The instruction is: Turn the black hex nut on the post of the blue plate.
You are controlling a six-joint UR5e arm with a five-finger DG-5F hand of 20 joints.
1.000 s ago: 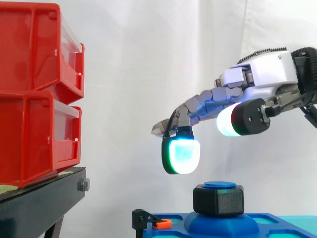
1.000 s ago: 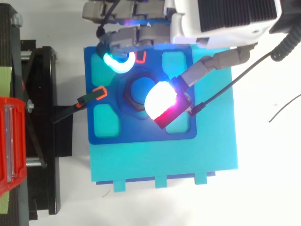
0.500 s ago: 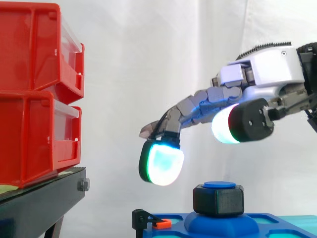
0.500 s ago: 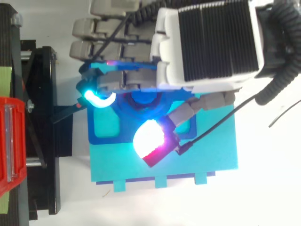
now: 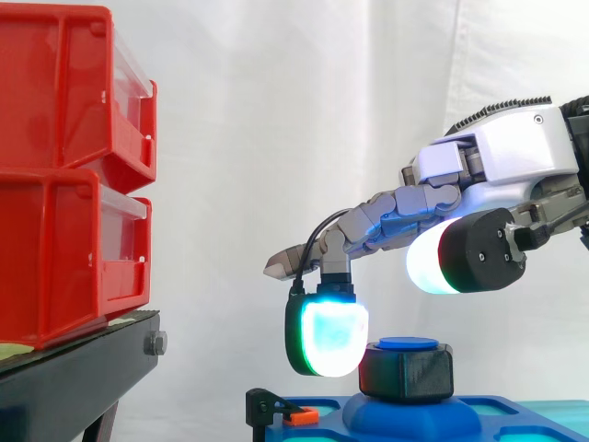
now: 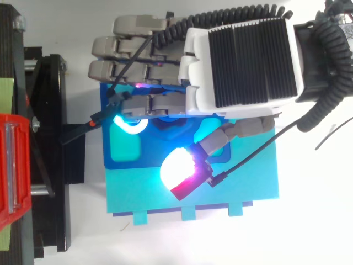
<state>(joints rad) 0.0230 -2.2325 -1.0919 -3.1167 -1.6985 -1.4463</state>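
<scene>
Hex nut (image 5: 411,372) partly behind hand (image 5: 497,152)

A white curtain (image 5: 276,120) hangs behind the hand (image 5: 506,147), and a soft vertical fold (image 5: 453,64) runs down it just above the hand. Well apart from the hand, on the side it reaches toward, two red bins (image 5: 69,175) sit stacked on a black stand (image 5: 74,373). A bolt head (image 5: 155,344) shows on the stand's edge. Seen from above, a bright white surface (image 6: 314,221) spreads below and beside the hand.
</scene>
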